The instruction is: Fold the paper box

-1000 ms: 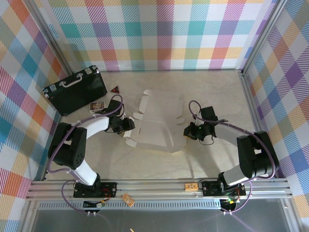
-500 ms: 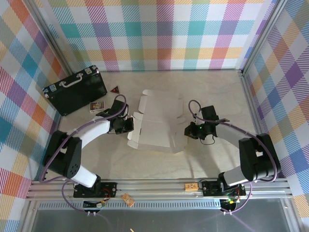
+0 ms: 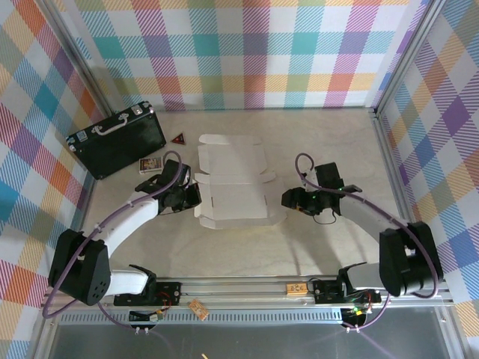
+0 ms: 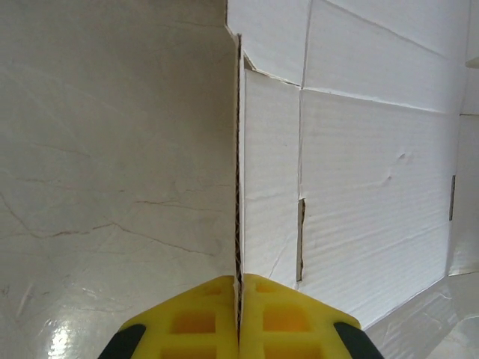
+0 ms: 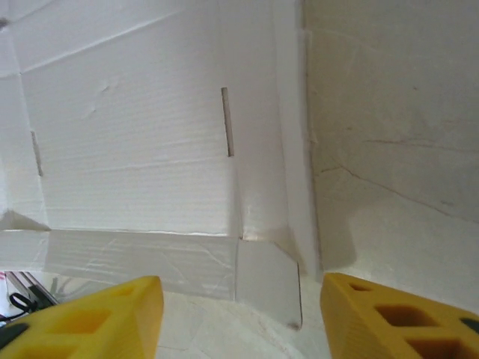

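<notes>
Cardboard blank at mid-table: the paper box [image 3: 232,187] lies opened out, white side up, on the pale table [image 3: 329,149] between my two arms and well right of the black hard case [image 3: 116,138]. I judge the work to be at an early step, raising the side walls, with nearly all the folding ahead.

The left gripper [image 3: 188,196] has its yellow fingers [image 4: 194,325] pressed together on the sheet's left flap. The left wrist view catches that flap edge-on, its fluted core a thin dark line running away from the jaws. The right gripper [image 3: 290,199] sits just beside the sheet's right edge, jaws apart and nothing between them.

The next move, as I read it, falls to the right arm: take the right-hand strip and turn it up along its crease to match the left. That strip looks to stand partly raised off the table, and one finger has to slide beneath it without pushing the light sheet away.

The board is thin, matt and faintly ribbed, with scored fold lines, narrow cut slots and a small corner tab with a clipped corner. The table beneath is smooth, veined like marble and glossy where the light strikes.
</notes>
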